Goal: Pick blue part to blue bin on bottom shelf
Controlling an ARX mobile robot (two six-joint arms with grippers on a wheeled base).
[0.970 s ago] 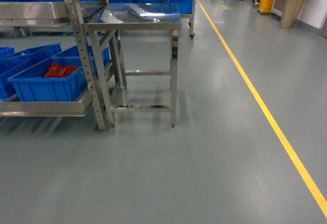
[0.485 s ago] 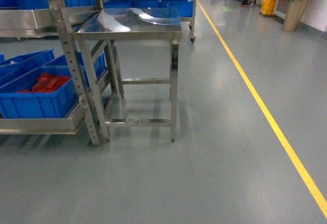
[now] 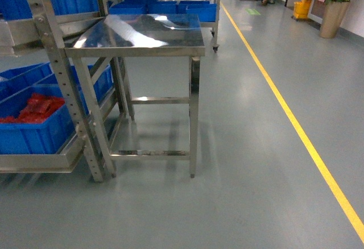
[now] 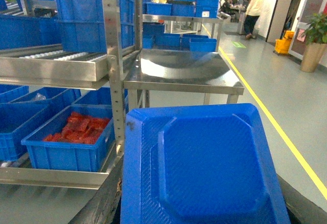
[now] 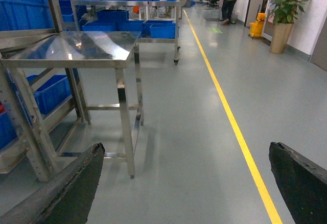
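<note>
Grey floor [image 3: 239, 192] fills right and lower frame, open up to yellow line [image 3: 296, 129]. Steel rack [image 3: 57, 78] stands at left edge; steel table [image 3: 142, 33] set just beside it. Bottom shelf [image 3: 40, 161] seen lower left, blue bin [image 3: 31, 132] of red parts [image 3: 34, 108] on it. Blue part [image 4: 204, 168] held flat in left gripper, filling lower left-wrist view. Right gripper [image 5: 204, 183] spread wide, nothing between fingers [image 5: 71, 188].

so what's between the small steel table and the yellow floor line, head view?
Bare grey floor. Nothing lies between the small steel table and the yellow floor line in the head view.
</note>
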